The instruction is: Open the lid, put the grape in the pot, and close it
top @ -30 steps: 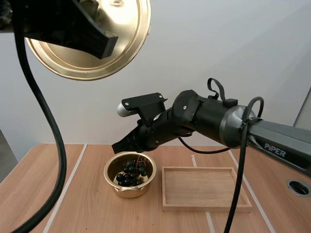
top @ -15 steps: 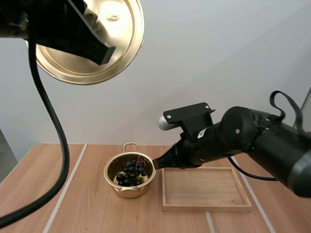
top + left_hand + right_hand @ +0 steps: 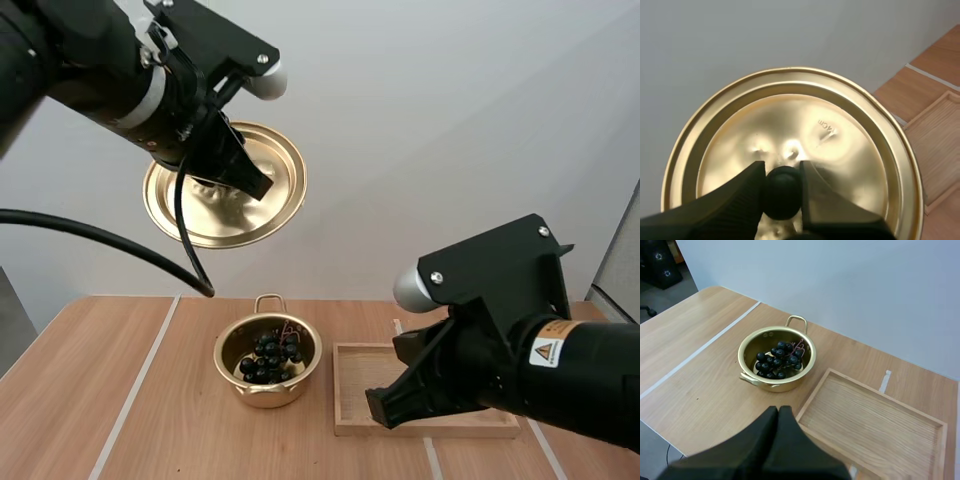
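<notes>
A golden pot (image 3: 267,361) (image 3: 776,365) stands on the table with a bunch of dark grapes (image 3: 268,356) (image 3: 776,359) inside it. High above the pot, my left gripper (image 3: 230,172) (image 3: 782,187) is shut on the black knob (image 3: 782,191) of the golden lid (image 3: 224,186) (image 3: 792,150), which hangs tilted in the air. My right gripper (image 3: 777,416) is shut on nothing, its fingers together as one wedge, over the near corner of the wooden tray (image 3: 427,388) (image 3: 875,420), apart from the pot.
The wooden tray lies just right of the pot. White lines (image 3: 135,381) run across the tabletop. My right arm (image 3: 500,350) fills the front right of the high view, over the tray's near edge.
My right gripper has drawn back from the pot toward the front right, leaving the grapes inside. My left arm has swung the lid lower and rightward.
</notes>
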Robot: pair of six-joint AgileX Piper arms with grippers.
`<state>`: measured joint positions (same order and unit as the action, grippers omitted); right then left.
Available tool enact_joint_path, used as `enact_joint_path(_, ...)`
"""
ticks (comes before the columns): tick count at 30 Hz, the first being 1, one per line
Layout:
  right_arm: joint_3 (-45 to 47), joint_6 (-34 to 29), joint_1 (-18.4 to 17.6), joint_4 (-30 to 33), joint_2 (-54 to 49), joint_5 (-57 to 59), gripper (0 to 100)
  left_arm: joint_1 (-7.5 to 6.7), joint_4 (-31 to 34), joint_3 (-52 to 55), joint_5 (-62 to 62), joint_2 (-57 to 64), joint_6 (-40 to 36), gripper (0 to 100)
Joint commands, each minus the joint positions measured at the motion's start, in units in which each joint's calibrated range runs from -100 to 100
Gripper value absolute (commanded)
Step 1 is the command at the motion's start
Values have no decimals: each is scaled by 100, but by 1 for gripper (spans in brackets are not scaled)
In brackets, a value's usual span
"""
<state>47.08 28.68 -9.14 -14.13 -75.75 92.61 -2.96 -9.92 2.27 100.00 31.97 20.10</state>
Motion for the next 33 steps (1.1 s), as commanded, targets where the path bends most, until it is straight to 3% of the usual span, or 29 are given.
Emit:
enact_joint_path(1,11,-105,63,86,-204,336,0,-2,-283,387,0,-245,126,0)
enact_joint_path(6,11,-112,63,156,-240,449,0,-2,-307,1254,-112,-478,317,0)
enact_joint_path(15,11,-112,63,157,-240,566,0,-2,-359,2779,-1787,-867,902,0)
enact_joint_path(22,11,-112,63,157,-240,573,0,-2,-844,2950,-2343,-1640,1245,0)
enact_joint_path(33,11,-112,63,234,-240,571,0,-2,-883,2950,-2981,-2688,1323,0)
